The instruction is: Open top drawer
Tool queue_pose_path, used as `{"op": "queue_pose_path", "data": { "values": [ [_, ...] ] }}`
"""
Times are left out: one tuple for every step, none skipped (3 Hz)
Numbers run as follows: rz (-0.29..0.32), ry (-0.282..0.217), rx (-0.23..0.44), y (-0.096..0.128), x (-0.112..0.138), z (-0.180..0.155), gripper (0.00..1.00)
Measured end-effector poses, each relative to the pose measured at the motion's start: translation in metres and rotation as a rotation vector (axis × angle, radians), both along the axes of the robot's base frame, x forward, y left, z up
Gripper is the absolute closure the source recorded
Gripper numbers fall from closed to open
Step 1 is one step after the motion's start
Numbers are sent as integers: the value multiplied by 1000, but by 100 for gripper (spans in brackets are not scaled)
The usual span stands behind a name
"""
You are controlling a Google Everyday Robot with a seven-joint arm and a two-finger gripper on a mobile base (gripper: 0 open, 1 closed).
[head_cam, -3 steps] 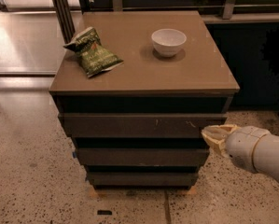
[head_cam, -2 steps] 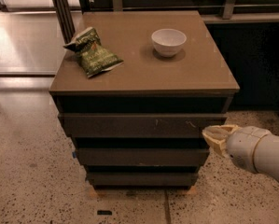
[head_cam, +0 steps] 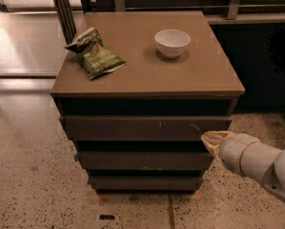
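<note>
The top drawer (head_cam: pixel 142 127) is the widest of three dark grey-brown handleless fronts on a low cabinet, with small pale scratches right of centre. Its front stands slightly proud of the cabinet body, with a dark gap above it. My gripper (head_cam: pixel 211 140) comes in from the lower right on a white arm. Its pale tip sits at the drawer front's lower right corner, touching or nearly touching the bottom edge.
On the brown cabinet top (head_cam: pixel 132 75) lie a green crisp bag (head_cam: pixel 95 54) at the left and a white bowl (head_cam: pixel 172 42) at the back right. Two narrower drawer fronts (head_cam: pixel 144 160) sit below. Speckled floor surrounds the cabinet; metal posts (head_cam: pixel 63 8) stand behind.
</note>
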State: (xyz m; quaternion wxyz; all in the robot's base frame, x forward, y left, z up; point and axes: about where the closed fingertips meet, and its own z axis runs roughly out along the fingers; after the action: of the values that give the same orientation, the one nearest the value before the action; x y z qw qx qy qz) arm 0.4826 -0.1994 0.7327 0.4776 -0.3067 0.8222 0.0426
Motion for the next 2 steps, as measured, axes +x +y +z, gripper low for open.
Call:
{"op": "queue_pose_path", "data": {
  "values": [
    [-13,-33,-4,2,27,-17,100],
    [-2,-84,-24,2,61,-20,100]
  ]
}}
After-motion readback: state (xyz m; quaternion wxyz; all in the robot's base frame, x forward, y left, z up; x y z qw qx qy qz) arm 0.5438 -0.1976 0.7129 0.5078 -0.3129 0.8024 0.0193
